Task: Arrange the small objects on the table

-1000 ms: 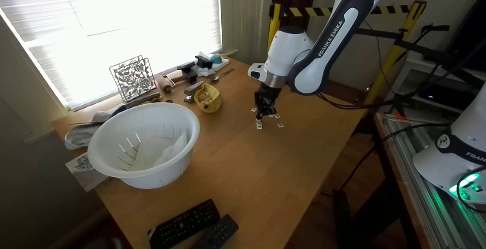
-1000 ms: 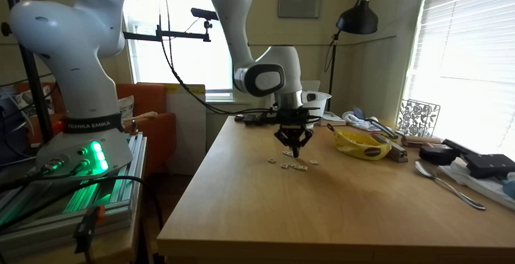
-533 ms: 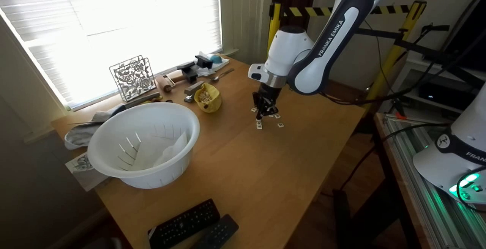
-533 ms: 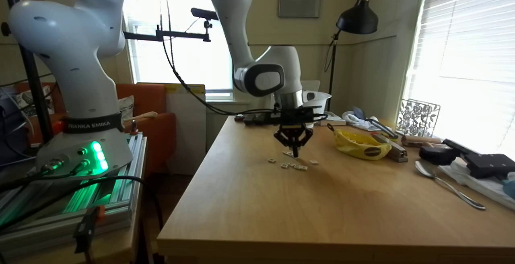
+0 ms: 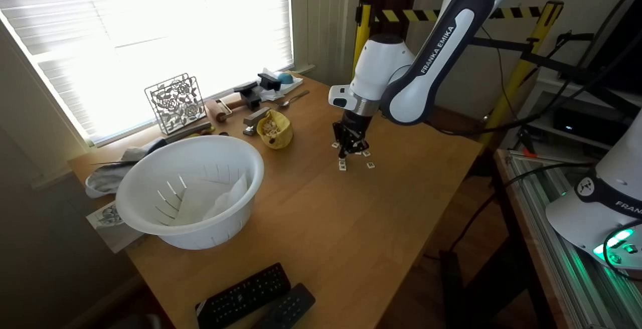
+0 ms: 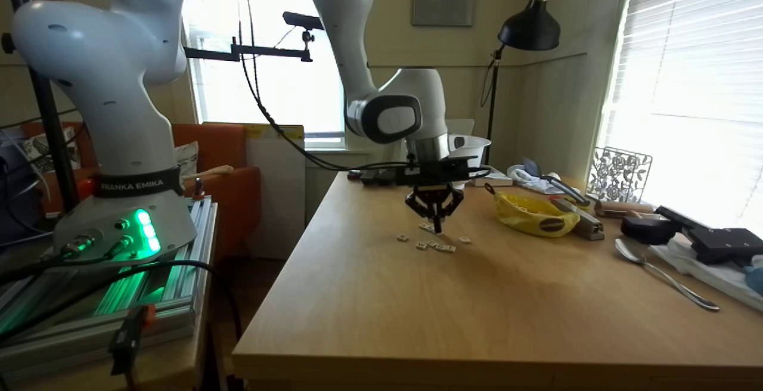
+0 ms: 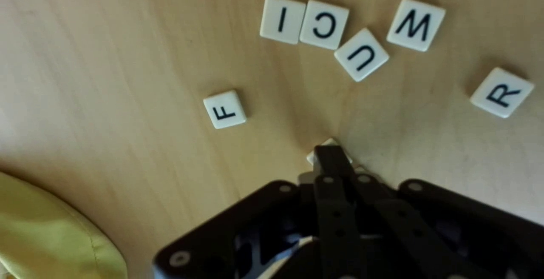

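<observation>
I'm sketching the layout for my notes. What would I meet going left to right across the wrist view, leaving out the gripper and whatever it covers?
Yellow pouch, F tile, I tile, C tile, U tile, W tile, R tile.

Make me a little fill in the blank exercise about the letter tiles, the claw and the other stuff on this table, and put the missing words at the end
1. In the wrist view, the C tile lies edge to edge with a neighbour tile marked ____.
2. The readable tile nearest the yellow pouch in that view is marked ____.
3. Open or shut: the claw is ____.
4. In an exterior view, the black remote controls near the bottom edge number ____.

Missing words: I; F; shut; two.
</observation>
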Available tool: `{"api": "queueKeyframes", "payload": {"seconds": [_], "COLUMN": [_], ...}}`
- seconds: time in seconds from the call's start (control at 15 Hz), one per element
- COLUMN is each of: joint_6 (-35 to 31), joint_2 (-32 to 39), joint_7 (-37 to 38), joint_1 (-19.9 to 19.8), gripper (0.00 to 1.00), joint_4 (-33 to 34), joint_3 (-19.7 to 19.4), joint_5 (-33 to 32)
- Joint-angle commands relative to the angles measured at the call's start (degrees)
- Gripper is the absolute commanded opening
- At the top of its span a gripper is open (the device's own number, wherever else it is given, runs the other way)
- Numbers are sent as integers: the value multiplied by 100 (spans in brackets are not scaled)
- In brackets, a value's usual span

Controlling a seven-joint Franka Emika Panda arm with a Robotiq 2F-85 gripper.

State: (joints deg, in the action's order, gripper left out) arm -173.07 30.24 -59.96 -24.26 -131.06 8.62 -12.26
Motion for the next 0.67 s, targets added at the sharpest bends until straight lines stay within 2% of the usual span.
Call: {"api": "queueKeyframes", "payload": {"seconds": [0.0, 0.6], "joint_6": [39, 45], "joint_2": [213, 217], "joint_7": [-247, -298], "joint_1": [-185, -201], "gripper": [0, 0], "joint_4": [-54, -67], "joint_3": [157, 214], "joint_5": [44, 80]}}
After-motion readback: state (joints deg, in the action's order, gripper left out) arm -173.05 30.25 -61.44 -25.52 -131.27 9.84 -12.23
